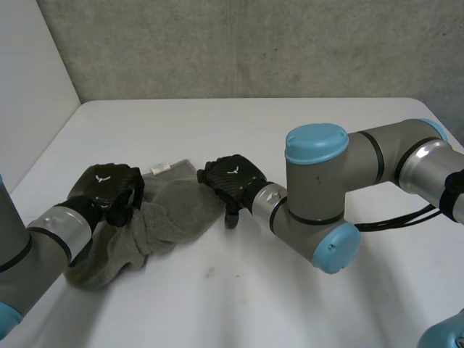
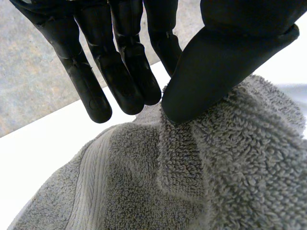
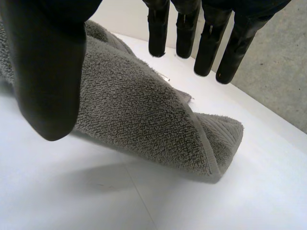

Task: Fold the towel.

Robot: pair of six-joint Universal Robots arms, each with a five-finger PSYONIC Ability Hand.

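The white table (image 1: 280, 150) runs back to a grey concrete wall (image 1: 254, 43). The right arm (image 1: 326, 188) reaches across from the right side, and the left arm (image 1: 51, 239) comes in at the near left corner.

A grey terry towel (image 1: 170, 214) lies bunched and partly folded on the left half of the table, between the two hands. In the right wrist view its doubled edge (image 3: 204, 143) lies on the table with a hemmed border along the fold.

The left robot hand (image 1: 109, 190) sits on the towel's left part. In its wrist view the fingers (image 2: 124, 81) are straight and spread, clear of the cloth, while the thumb (image 2: 216, 62) presses its tip into a raised fold of the towel (image 2: 216, 167). It looks released rather than grasping, though the contact under the thumb is hard to read.

The right robot hand (image 1: 232, 177) is at the towel's right edge, released: straight fingers (image 3: 206, 48) beyond the cloth, thumb (image 3: 48, 81) on the near side, nothing pinched.

A small white label (image 1: 161, 169) shows at the towel's far edge.
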